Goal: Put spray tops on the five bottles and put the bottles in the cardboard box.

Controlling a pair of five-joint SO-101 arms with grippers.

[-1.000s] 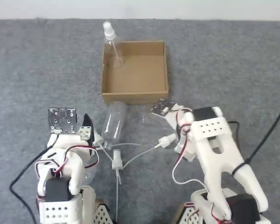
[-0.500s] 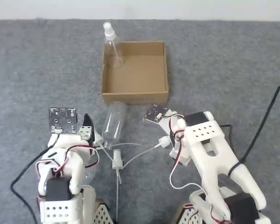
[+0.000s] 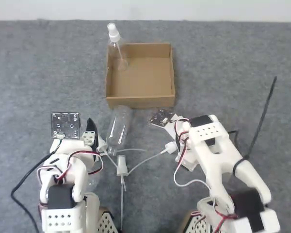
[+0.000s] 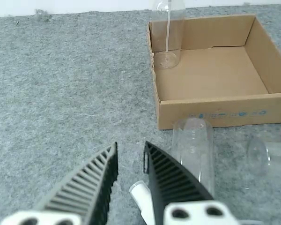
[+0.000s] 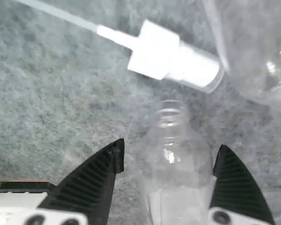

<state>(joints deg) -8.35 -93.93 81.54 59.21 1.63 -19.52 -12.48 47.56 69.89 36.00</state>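
The right tool (image 5: 171,150) is spread wide, straddling the neck of an uncapped bottle (image 5: 178,197). The bottle lies on the worktop (image 3: 48,58) between the cardboard box (image 3: 140,102) and the near edge, not yet gripped. A loose spray top (image 5: 175,56) lies just beyond its mouth. Close on the body below the shoulder and keep the threads clear. The left tool (image 4: 131,147) is narrowly parted and empty. One capped bottle (image 3: 117,48) stands in the box.

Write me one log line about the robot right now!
left gripper: open, empty | right gripper: open around uncapped bottle | spray top: loose by its mouth | cardboard box: one capped bottle inside
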